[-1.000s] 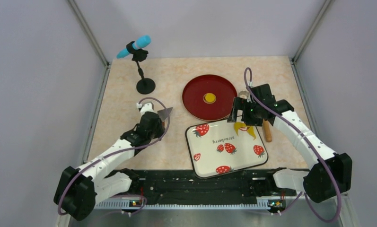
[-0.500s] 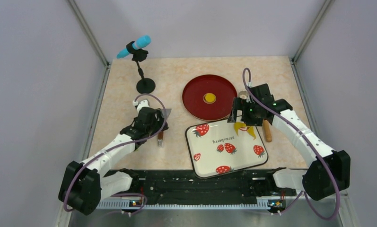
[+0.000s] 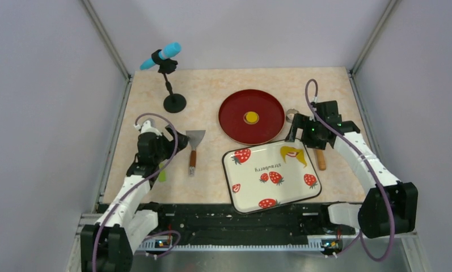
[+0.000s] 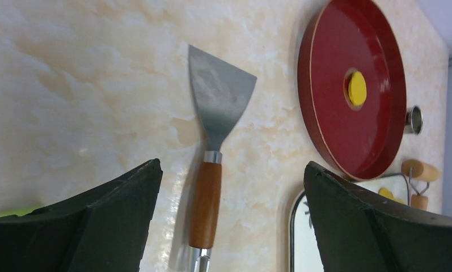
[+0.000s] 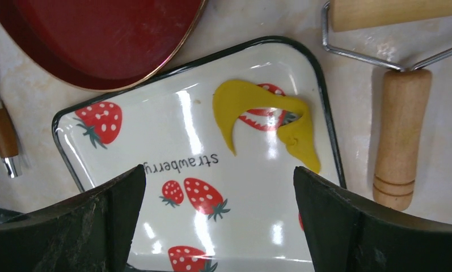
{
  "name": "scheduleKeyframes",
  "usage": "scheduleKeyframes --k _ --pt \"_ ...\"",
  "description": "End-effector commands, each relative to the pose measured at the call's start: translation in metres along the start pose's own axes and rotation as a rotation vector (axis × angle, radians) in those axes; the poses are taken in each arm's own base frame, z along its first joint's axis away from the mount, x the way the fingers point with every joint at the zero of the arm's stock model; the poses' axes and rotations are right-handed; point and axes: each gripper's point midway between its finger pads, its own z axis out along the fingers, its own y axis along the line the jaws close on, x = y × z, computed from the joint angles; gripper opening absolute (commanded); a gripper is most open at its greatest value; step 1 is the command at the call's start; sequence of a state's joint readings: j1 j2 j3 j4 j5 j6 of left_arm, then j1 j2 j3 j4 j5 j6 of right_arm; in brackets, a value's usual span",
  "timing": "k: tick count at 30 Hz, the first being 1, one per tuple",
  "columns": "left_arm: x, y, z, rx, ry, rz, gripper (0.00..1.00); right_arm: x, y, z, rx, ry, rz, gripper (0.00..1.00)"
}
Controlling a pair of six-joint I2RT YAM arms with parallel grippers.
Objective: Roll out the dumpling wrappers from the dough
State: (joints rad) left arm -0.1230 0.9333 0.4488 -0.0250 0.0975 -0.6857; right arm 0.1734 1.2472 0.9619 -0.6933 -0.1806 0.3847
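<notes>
A curled, irregular strip of yellow dough (image 3: 292, 153) (image 5: 263, 116) lies in the far right corner of the strawberry tray (image 3: 252, 192) (image 5: 155, 136). One small round yellow dumpling wrapper (image 3: 250, 117) (image 4: 357, 88) sits in the middle of the red plate (image 3: 235, 127) (image 4: 337, 130). My right gripper (image 3: 296, 129) (image 5: 220, 168) hangs open above that tray corner, holding nothing. My left gripper (image 3: 177, 141) (image 4: 232, 163) is open at the left of the table. It points at a scraper (image 3: 194, 148) (image 4: 215, 113) that lies flat and apart from its fingers.
A wooden-handled roller (image 3: 321, 160) (image 5: 402, 130) lies on the table right of the tray. A small metal ring (image 3: 292, 115) (image 4: 414, 119) stands beside the red plate. A microphone stand (image 3: 172, 96) is at the back left. A green scrap (image 3: 163, 176) lies near the left arm.
My left gripper opened and let go of the scraper, which now lies on the table, and the left arm drew back to the left. My right gripper shifted slightly right and back.
</notes>
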Motion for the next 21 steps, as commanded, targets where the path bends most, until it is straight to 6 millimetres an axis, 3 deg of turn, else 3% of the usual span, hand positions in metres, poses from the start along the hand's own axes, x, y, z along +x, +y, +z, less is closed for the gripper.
scheduleKeyframes --k 1,5,10,14,21 --pt "-0.043 -0.006 -0.014 0.094 -0.172 0.031 0.99 -0.029 -0.013 -0.007 -0.004 -0.157 -0.03 0.99" --pt "-0.076 0.022 -0.027 -0.045 -0.383 0.128 0.99 -0.041 -0.029 -0.008 0.057 -0.293 -0.079 0.99" --pt "-0.099 0.025 -0.033 -0.08 -0.489 0.329 0.99 -0.057 -0.046 -0.011 0.122 -0.485 -0.109 0.99" --pt "-0.1 0.037 -0.018 -0.138 -0.455 0.468 0.99 -0.063 -0.063 -0.007 0.183 -0.613 -0.106 0.99" --pt "-0.096 0.056 0.018 -0.175 -0.449 0.48 0.99 -0.078 -0.097 -0.008 0.311 -0.901 -0.118 0.97"
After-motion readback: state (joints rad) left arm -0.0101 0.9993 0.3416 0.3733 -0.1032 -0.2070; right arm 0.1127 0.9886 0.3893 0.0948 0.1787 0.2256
